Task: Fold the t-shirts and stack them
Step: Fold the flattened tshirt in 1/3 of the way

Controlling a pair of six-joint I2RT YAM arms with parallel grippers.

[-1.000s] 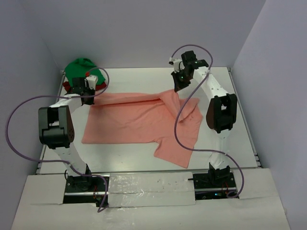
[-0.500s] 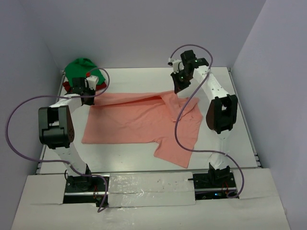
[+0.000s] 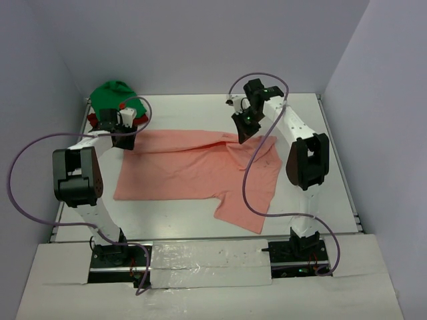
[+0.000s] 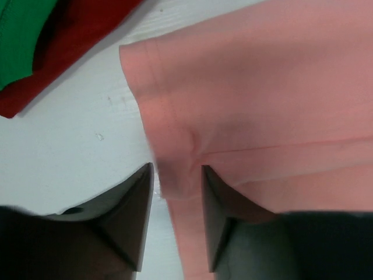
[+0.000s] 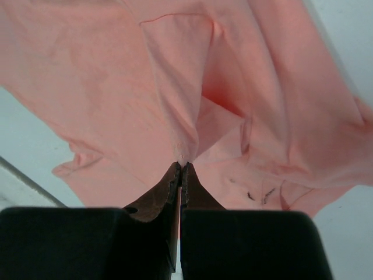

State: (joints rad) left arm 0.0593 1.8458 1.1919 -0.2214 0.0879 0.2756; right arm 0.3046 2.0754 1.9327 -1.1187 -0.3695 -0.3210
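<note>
**A:** Where is the salmon-pink t-shirt (image 3: 187, 170)?

**B:** It is spread over the middle of the white surface (image 3: 187, 110) and lies mostly flat. Its long side runs from near the left edge toward the right edge. One part reaches down toward the near right corner.

**A:** Is anything gripping it?

**B:** The right fingers (image 5: 166, 195) are pressed together on a fold at the shirt's far edge, right of centre. The cloth rises to them in a narrow ridge.

**A:** And the left fingers (image 4: 135, 219)?

**B:** They are apart. They stand on either side of the shirt's far left corner, and the hemmed edge is still puckered into a small fold between them.

**A:** What about the other shirts?

**B:** The green t-shirt (image 3: 110, 97) is bunched in the far left corner of the surface. The dark red t-shirt (image 4: 76, 32) shows as a strip along the green one's near edge. It lies close to the pink corner, with a band of bare surface between the two.
</note>
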